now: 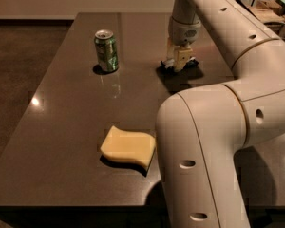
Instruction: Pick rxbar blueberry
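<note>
The rxbar blueberry (191,61) is a small flat bar on the table's far right part, mostly hidden under my gripper; only its ends show. My gripper (177,63) points straight down and sits right over the bar, at table level. Whether it holds the bar cannot be told. The green soda can (106,50) stands upright to the left of the gripper, well apart from it. The yellow wavy sponge (128,148) lies flat near the table's front edge.
The dark table (66,127) fills most of the view. My white arm (213,141) rises at the front right and hides the table's right side. A cluttered rack (270,13) stands behind the table at the far right.
</note>
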Controlling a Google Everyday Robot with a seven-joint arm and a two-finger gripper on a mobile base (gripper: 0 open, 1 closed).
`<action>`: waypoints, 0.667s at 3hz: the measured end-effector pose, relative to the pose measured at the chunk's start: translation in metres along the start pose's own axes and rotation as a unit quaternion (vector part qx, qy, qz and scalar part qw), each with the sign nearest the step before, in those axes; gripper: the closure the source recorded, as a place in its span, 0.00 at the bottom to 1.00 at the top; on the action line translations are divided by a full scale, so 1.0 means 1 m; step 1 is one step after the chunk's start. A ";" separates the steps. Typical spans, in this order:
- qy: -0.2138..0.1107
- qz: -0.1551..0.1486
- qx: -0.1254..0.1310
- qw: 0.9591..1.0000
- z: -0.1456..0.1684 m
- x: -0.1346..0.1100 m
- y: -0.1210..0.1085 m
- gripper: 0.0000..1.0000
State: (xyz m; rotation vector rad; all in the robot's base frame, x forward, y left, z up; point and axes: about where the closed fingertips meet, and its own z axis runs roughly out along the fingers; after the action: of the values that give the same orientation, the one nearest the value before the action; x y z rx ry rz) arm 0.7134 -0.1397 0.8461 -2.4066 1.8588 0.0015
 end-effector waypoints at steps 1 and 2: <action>0.000 0.000 0.000 1.000 0.000 0.000 0.000 0.75; -0.036 0.007 0.036 0.999 -0.041 -0.031 -0.005 0.98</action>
State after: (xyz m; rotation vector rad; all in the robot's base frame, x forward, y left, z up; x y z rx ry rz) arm 0.7074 -0.1119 0.8894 -2.3149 1.8122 0.0222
